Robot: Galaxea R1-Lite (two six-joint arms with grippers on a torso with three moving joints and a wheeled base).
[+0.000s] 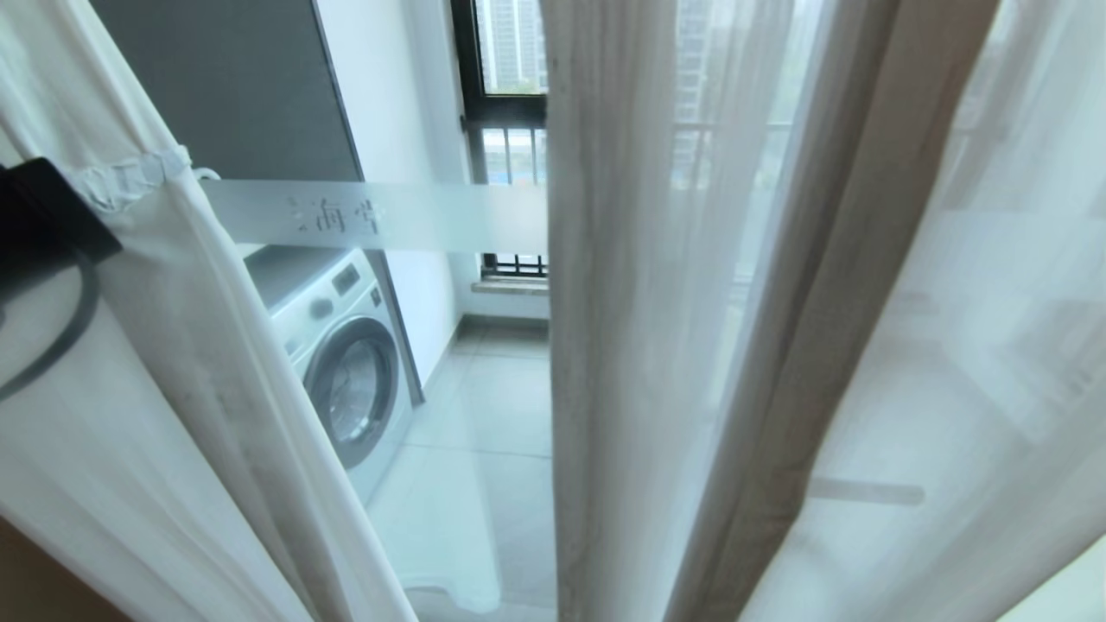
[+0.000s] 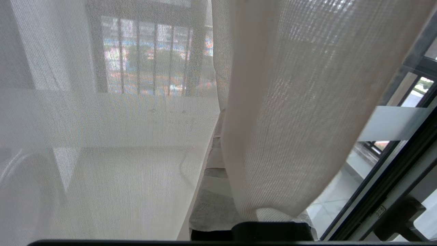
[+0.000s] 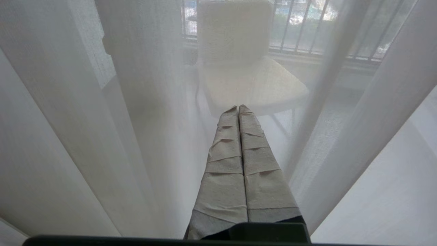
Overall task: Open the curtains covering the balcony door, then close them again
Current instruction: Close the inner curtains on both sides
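The curtains hang part way open. A sheer white panel [image 1: 173,389] is drawn aside to the left, where the cloth-wrapped fingers of my black left arm [image 1: 39,229] reach to its edge. Another sheer panel [image 1: 622,302] and a beige woven fold [image 1: 829,302] hang at the middle and right. Between them shows the glass balcony door [image 1: 484,389] with its frosted stripe [image 1: 380,216]. In the left wrist view my left gripper [image 2: 215,150] is shut, wedged between the sheer layer [image 2: 102,153] and the beige fold [image 2: 290,119], which drapes over it. My right gripper [image 3: 238,108] is shut and empty, facing sheer fabric [image 3: 102,136].
Behind the glass stand a washing machine [image 1: 346,371], a tiled balcony floor [image 1: 492,406] and a black-framed window with railing bars [image 1: 510,130]. A pale chair [image 3: 245,75] shows through the sheer. The door's black frame [image 2: 392,177] and lever handle [image 2: 399,212] lie beside my left gripper.
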